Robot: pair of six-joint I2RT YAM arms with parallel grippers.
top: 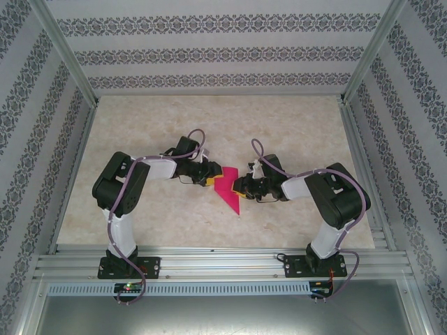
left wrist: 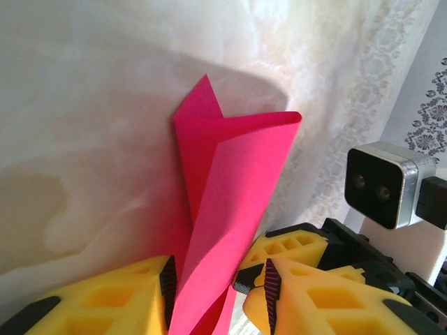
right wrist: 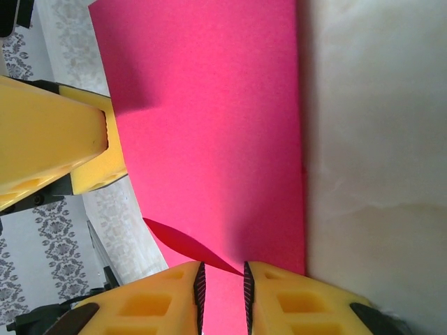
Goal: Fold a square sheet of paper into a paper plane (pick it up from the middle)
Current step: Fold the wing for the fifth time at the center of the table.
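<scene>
The magenta-pink sheet of paper [top: 227,187], folded into a shape with a long point toward the near edge, sits between both grippers at the table's middle. My left gripper [top: 208,174] meets it from the left. In the left wrist view the curled, folded paper [left wrist: 230,188] passes between that gripper's [left wrist: 218,289] jaws; they stand apart, with a gap on the right pad's side. My right gripper [top: 241,187] comes from the right. In the right wrist view its jaws [right wrist: 223,296] stand narrow on the paper [right wrist: 209,125], whose layers bulge apart just ahead of them.
Both grippers crowd close: a right finger [left wrist: 293,251] and the right wrist camera [left wrist: 380,185] sit beside my left jaws, and a left finger [right wrist: 49,139] borders the paper. The marble table [top: 293,132] is ringed by patterned walls and a metal rail [top: 223,262] at the near edge.
</scene>
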